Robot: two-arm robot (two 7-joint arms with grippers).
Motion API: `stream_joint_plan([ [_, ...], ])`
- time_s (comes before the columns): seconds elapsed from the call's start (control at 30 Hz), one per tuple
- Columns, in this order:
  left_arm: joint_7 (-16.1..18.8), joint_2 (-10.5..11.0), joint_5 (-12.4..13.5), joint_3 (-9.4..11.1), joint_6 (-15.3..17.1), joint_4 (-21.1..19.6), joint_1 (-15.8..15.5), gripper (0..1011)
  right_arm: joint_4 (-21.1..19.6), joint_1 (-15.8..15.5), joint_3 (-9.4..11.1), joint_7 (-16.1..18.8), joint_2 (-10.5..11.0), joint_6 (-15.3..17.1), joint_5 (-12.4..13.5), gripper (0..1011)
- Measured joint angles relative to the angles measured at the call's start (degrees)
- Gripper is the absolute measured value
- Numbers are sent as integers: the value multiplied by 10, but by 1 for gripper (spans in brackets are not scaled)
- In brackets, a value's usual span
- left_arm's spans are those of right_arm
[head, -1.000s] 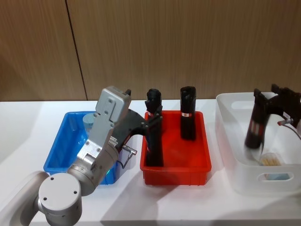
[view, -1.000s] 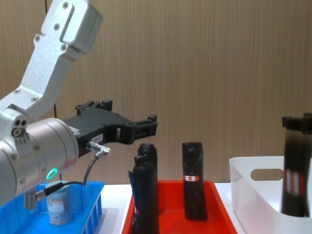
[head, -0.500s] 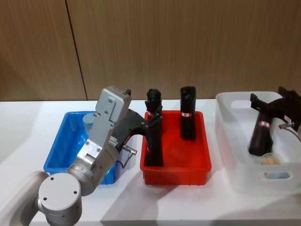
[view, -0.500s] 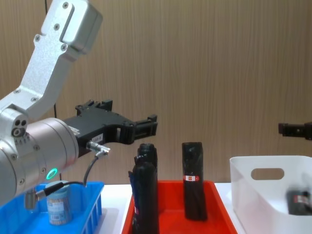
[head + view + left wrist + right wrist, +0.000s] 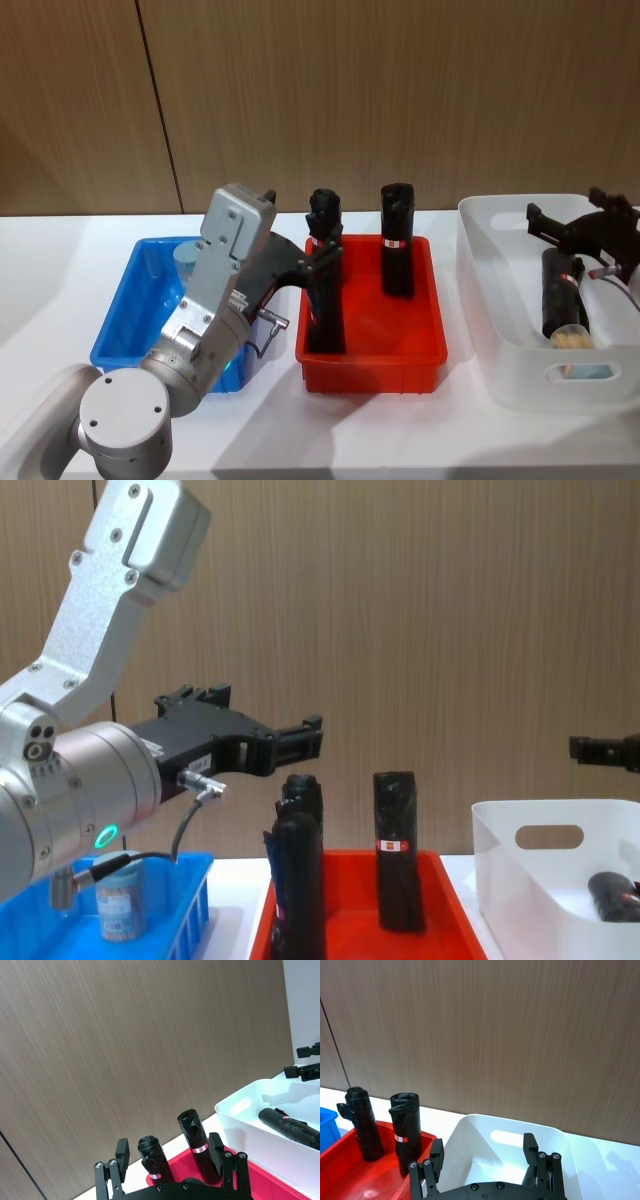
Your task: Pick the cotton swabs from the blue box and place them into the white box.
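Observation:
A cotton swabs tub with a pale lid stands in the blue box at the left; from the chest it shows as the tub behind the blue box wall. Another swab tub lies in the white box at the right, touched by a black roll lying there. My right gripper hovers open above the white box, holding nothing. My left gripper stands open over the red bin, its fingers wide apart.
Three tall black rolls stand upright in the red bin between the blue and white boxes. The left arm's grey body reaches over the blue box. A wooden wall closes the back of the white table.
The right gripper let go of the black roll, which dropped and now lies flat in the white box. The left arm has not moved.

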Motion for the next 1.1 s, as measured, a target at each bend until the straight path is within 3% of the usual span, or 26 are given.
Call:
stream_joint_plan([
  [1.1,0,0,0,0,0,0,0,1004,-176,-172,-33,-67,16,-105,13,1002],
])
